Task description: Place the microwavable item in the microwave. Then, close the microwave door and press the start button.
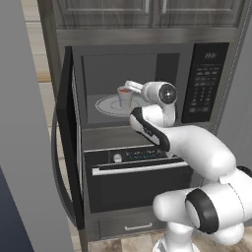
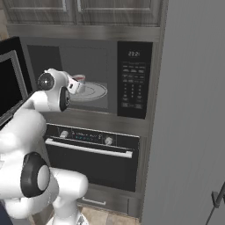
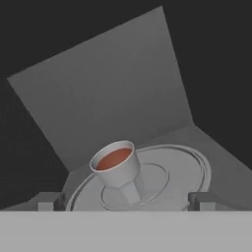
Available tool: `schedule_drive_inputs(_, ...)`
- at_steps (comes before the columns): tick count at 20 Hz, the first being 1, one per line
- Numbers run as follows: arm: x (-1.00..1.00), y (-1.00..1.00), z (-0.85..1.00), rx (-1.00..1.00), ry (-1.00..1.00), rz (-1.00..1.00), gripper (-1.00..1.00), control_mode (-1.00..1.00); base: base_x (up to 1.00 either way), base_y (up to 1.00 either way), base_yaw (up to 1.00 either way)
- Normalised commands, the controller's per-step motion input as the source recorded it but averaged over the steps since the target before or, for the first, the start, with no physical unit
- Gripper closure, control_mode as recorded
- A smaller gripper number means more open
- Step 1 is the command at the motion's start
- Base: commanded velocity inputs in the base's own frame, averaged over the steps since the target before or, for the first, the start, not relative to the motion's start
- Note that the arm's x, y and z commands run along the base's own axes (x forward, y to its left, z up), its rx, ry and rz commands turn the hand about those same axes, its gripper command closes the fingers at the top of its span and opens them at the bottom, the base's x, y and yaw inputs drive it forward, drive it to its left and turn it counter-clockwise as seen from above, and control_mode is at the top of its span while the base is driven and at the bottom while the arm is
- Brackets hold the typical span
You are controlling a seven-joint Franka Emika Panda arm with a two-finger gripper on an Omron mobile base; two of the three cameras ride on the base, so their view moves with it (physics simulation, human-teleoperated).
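Pincer (image 3: pixel 123 201): we find its jaws spread wide and gripping nothing, one grey fingertip (image 3: pixel 48 201) on each side of the view, the cup further ahead. Our arm (image 1: pixel 197 147) reaches up from the base into the open cavity.

Next we list the remaining items from largest to smallest.

The microwave (image 1: pixel 147 64) is built into the wall under wooden cabinets (image 1: pixel 147 12), with the knobbed oven (image 1: pixel 140 179) directly below it.

The microwave door (image 1: pixel 66 142) stands swung open to the left, its dark window (image 2: pixel 9 85) showing in the right base view.

The keypad panel (image 2: pixel 133 79) occupies the right side of the microwave front, display at its top.

The glass turntable (image 3: pixel 182 172) lies on the grey cavity floor.

The cup stands upright on the turntable, near its centre, holding reddish-brown liquid. We see it just in front of the pincer.
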Motion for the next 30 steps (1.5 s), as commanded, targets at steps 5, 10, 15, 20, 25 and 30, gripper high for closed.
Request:
schedule_drive_inputs(5,-1.0,0.0,0.69,-0.14,-0.27,0.1,-1.0,-1.0,0.0,0.0,0.0)
schedule_drive_inputs(10,-1.0,0.01,0.56,-0.3,-0.12,0.24,-1.0,-1.0,0.0,0.0,0.0)
schedule_drive_inputs(15,-1.0,0.09,0.04,-0.33,0.0,0.29,-1.0,-1.0,0.0,0.0,0.0)
schedule_drive_inputs(20,-1.0,0.3,0.0,-0.36,-0.03,0.1,-1.0,-1.0,0.0,0.0,0.0)
schedule_drive_inputs(25,-1.0,0.44,0.0,-0.37,-0.1,0.0,-1.0,-1.0,0.0,0.0,0.0)
schedule_drive_inputs(30,-1.0,0.35,0.02,-0.36,-0.18,0.0,-1.0,-1.0,0.0,0.0,0.0)
